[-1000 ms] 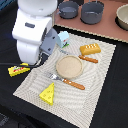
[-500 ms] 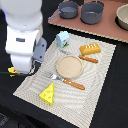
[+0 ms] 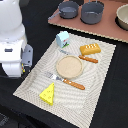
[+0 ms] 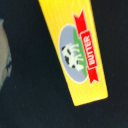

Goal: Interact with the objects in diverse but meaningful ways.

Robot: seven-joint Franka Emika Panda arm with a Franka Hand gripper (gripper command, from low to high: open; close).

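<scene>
One flat yellow butter box (image 4: pixel 75 52) lies on the dark table beneath my wrist, off the placemat (image 3: pixel 95 80); likely light, stiff and slick, best pinched across its narrow width, and my fingers are spread wide.

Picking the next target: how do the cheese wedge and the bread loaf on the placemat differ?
The cheese wedge is yellow, triangular and holed; the bread loaf is orange-brown and oblong. The cheese sits at the placemat's near end, the loaf at its far end beside the milk carton. Both are small toy foods resting on the mat.
</scene>
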